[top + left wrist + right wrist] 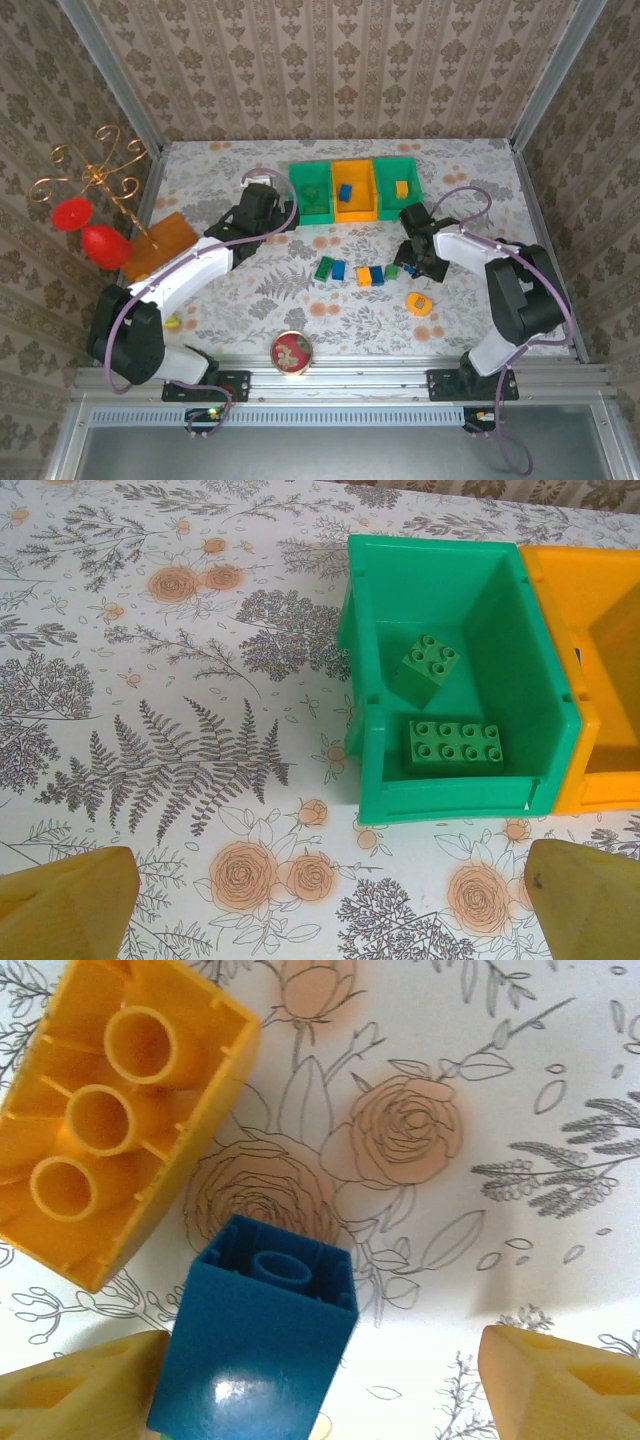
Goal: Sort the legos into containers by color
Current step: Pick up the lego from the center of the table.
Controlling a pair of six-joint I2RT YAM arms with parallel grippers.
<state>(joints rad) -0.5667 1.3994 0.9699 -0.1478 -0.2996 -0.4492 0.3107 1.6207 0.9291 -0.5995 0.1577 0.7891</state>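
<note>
Your left gripper (325, 920) hangs just short of the left green bin (365, 680). Its fingers (65, 905) are spread wide and hold nothing. That bin has two green bricks in it: a small green brick (428, 665), tilted, and a long green brick (455, 745) lying flat by the near wall.

In the top view the orange bin (362, 203) touches it on the right and holds a blue piece (344, 191). The right green bin (386, 176) comes next and holds an orange piece (401, 188).

Your right gripper (412, 266) is low over the table, at the right end of a row of loose bricks (364, 276) in green, blue and orange, in front of the bins. Its fingers are wide apart and not clamped. In the right wrist view a blue brick (255, 1350) sits between them, close against one finger (80, 1390) and well apart from the other. An orange brick (110, 1110) lies upside down just beside the blue one; you can't tell if they touch.
</note>
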